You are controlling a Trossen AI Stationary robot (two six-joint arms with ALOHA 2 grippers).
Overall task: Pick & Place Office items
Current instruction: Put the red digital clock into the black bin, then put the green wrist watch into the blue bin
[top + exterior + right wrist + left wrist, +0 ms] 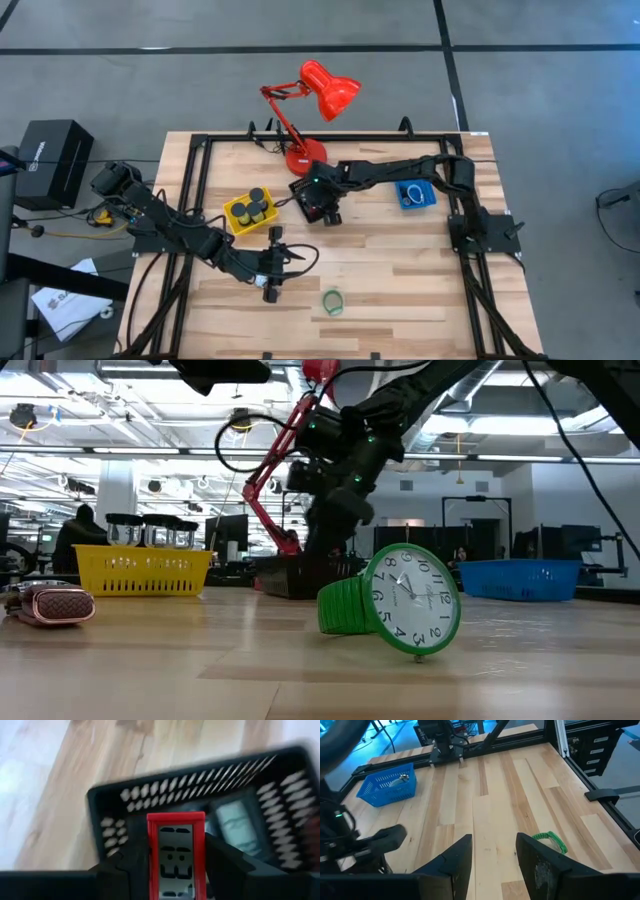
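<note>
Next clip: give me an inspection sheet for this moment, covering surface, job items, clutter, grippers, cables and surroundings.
Surface: light wooden table inside a black frame.
Job's things: green wristwatch lies on the table's near side; black cylinders stand in the yellow tray; a clear-looking item lies in the blue tray; red-framed digital clock held over the black mesh tray.
Clutter: red desk lamp at the far edge.
Grippers: right gripper shut on the clock above the black tray; left gripper open, empty, near the watch.
Cables: yellow and black leads off the table's left side.
Surroundings: black box on grey floor; a person seated beyond the table.
</note>
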